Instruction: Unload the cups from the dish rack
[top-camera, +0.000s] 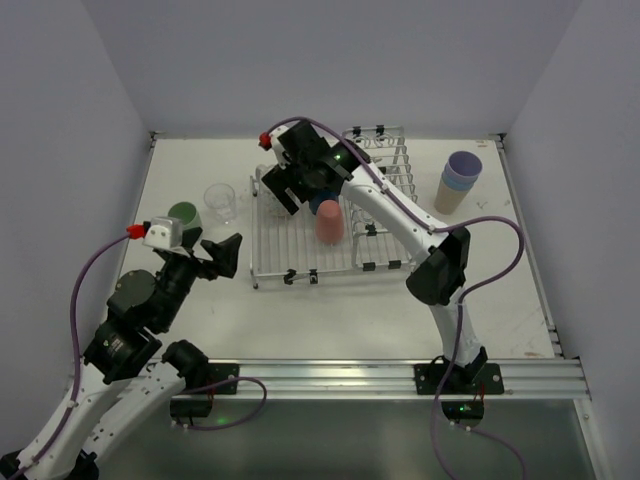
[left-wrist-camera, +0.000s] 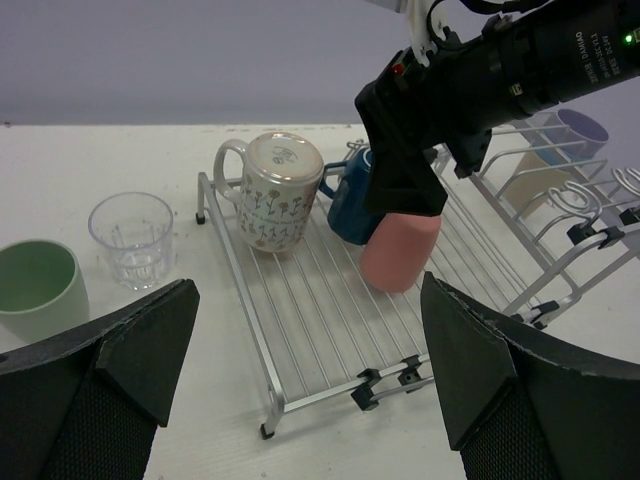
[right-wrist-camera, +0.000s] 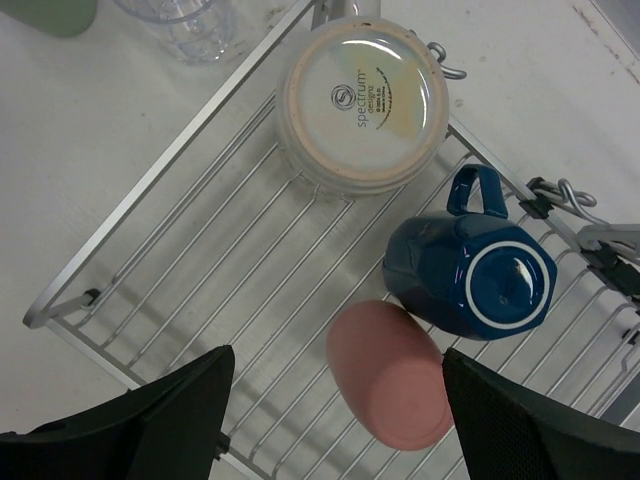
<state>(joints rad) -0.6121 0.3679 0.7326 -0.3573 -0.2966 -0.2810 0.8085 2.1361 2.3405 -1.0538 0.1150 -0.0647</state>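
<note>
Blue mug (left-wrist-camera: 348, 212) partly behind pink cup (left-wrist-camera: 400, 255)

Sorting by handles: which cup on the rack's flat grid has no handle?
The pink tumbler; the dark blue mug and the cream mug both have handles.

The left claw (top-camera: 225, 257) gapes; right claw (right-wrist-camera: 335, 380) apparently too.

— What's on the dish rack (top-camera: 290, 255)?
— A mug (right-wrist-camera: 362, 95) rear-left, a second mug (right-wrist-camera: 470, 275) beside it, a tumbler (top-camera: 330, 222) in front.
— And off it?
— A glass (top-camera: 220, 202) and cup (top-camera: 184, 215) left; stacked tumblers (top-camera: 458, 182) right.
</note>
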